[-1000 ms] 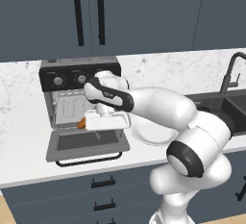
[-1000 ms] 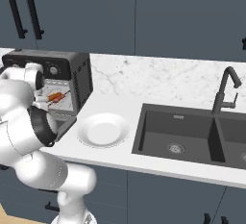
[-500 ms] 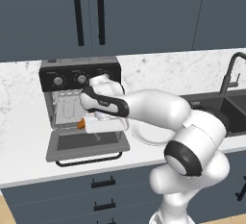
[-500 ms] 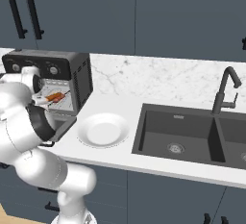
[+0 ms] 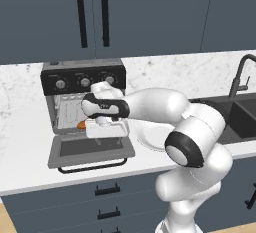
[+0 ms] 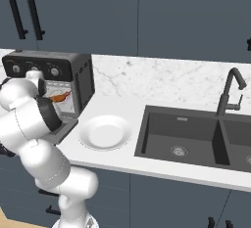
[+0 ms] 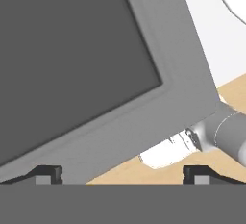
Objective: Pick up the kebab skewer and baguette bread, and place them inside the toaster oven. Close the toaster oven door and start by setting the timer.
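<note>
So, quick rundown, left to right:

Toaster oven (image 5: pixel 83 77): sits left of the hand on the counter, cavity open, 3 knobs along the top panel.

Toaster oven door (image 5: pixel 91 149): dropped flat, right under the hand. In the hand view its grey frame and dark glass (image 7: pixel 72 64) sit just ahead of the jaws.

Orange food item (image 5: pixel 81 125): a small orange bit peeks out just left of the hand at the cavity mouth. From the right base view it reads as an orange-brown piece (image 6: pixel 60 96) in the oven opening, beside the arm. Can't say for sure whether it's the baguette bread or the kebab skewer, too small.

Long axis: from the right base view it looks slanted, one end higher toward the oven's right wall, roughly crosswise to the opening. Rough guess only.

Gripper (image 5: pixel 104 128): hangs over the door at the oven mouth. The 2 fingertips (image 7: pixel 48 174) stand wide apart with nothing between them, so jaws look released.

Step in hand: my read is the item is being pushed deeper into the oven by the open hand. Doing it well means nudging the food further into the cavity, no hitting the door or the oven walls.

Plate (image 6: pixel 105 132): right of the hand, bare.
</note>
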